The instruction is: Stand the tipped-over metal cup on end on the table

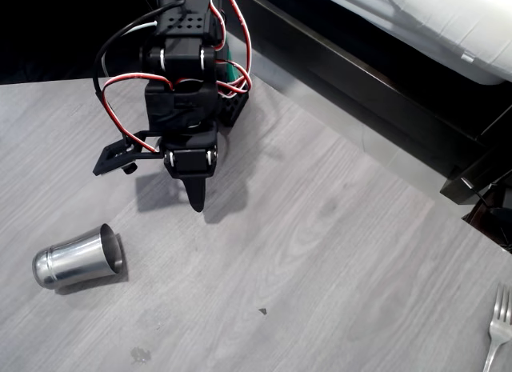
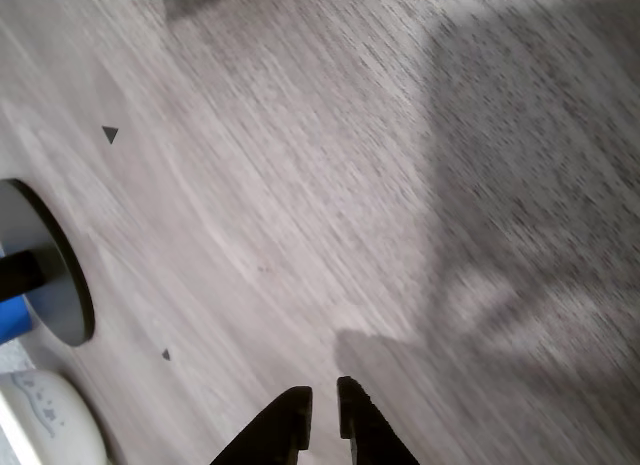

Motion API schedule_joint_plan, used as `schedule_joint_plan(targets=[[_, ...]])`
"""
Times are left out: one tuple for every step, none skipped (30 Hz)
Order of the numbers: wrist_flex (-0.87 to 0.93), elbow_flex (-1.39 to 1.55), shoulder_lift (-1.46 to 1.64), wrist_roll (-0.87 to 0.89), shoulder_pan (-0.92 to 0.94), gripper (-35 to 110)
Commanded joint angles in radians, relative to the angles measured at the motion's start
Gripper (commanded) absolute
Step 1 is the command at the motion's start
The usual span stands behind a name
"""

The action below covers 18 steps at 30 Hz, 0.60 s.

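The metal cup lies on its side on the grey wood-grain table at the left of the overhead view, with its open rim facing right. My black gripper hangs above the table, up and to the right of the cup and well apart from it. In the wrist view the gripper points down at bare tabletop; its two fingertips sit almost together with nothing between them.
A silver fork lies at the table's lower right edge. A black furniture frame runs along the far right edge, with white bedding behind it. In the wrist view, a dark round disc and a white object sit at the left.
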Motion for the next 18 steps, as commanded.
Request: schedule_joint_plan(targets=[[0.005, -0.003, 0.028, -0.002, -0.006, 0], [0.005, -0.003, 0.028, -0.002, -0.006, 0], [0.005, -0.003, 0.028, -0.002, -0.006, 0], [0.005, -0.003, 0.028, -0.002, -0.006, 0], [0.005, -0.003, 0.028, -0.002, -0.006, 0], [0.005, -0.003, 0.028, -0.002, -0.006, 0], [0.005, -0.003, 0.028, -0.002, -0.006, 0], [0.005, -0.003, 0.028, -0.002, -0.005, 0], [0.005, -0.003, 0.028, -0.002, 0.000, 0], [0.005, -0.003, 0.028, -0.002, 0.003, 0], [0.005, -0.003, 0.028, -0.002, 0.003, 0], [0.005, -0.003, 0.028, -0.002, 0.003, 0], [0.005, -0.003, 0.028, -0.002, 0.003, 0], [0.005, -0.003, 0.028, -0.002, 0.003, 0], [0.005, -0.003, 0.028, -0.002, 0.003, 0], [0.005, -0.003, 0.028, -0.002, 0.003, 0], [0.005, -0.003, 0.028, -0.002, 0.003, 0], [0.005, -0.003, 0.028, -0.002, 0.003, 0]])
